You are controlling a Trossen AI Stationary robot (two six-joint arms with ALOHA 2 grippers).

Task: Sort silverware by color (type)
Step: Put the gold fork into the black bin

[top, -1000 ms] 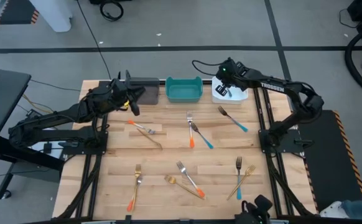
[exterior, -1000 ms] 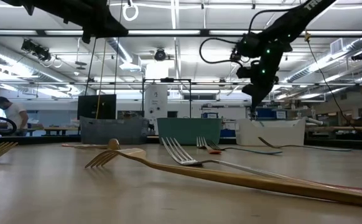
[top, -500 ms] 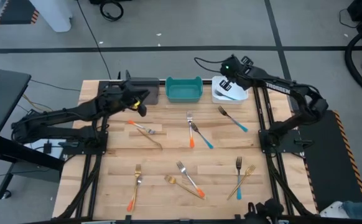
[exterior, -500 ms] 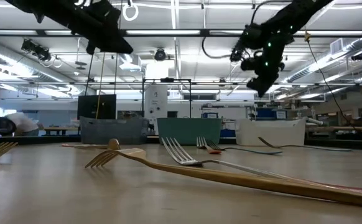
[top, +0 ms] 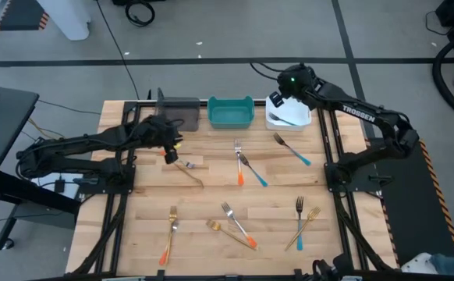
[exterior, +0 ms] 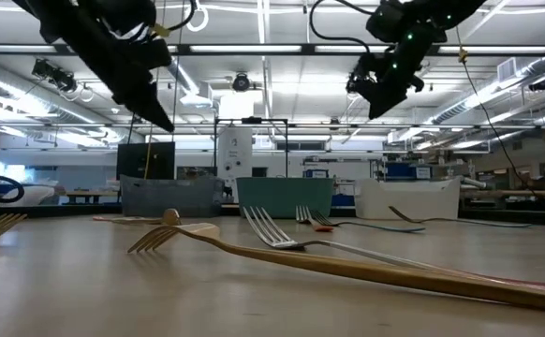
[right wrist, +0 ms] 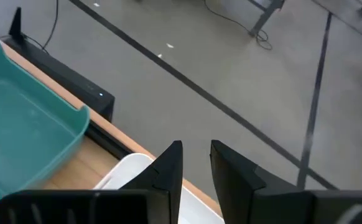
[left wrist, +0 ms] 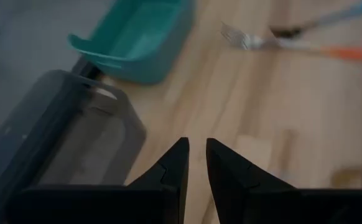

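Several slim forks lie flat on the wooden table: an orange-handled one crossed with a gold one (top: 182,163), an orange (top: 239,162) and a blue one (top: 255,171) at the middle, a blue one (top: 292,149), and more near the near edge (top: 235,225), (top: 168,234), (top: 303,217). My left gripper (top: 171,142) (left wrist: 196,149) hangs narrowly open, beside the grey bin (top: 179,109), just short of the crossed pair. My right gripper (top: 283,89) (right wrist: 196,152) is open in the air over the white bin (top: 289,115), where a fork lies.
Three bins stand in a row along the far edge: grey, teal (top: 231,112) and white. The table's middle strip between the fork groups is bare wood. Arm bases and frames flank the table's left and right sides.
My right gripper has risen from low over the white bin and drawn back toward the far edge. My left gripper has come down from beside the grey bin toward the near edge, closing on the crossed orange and gold forks. No fork on the table has moved.
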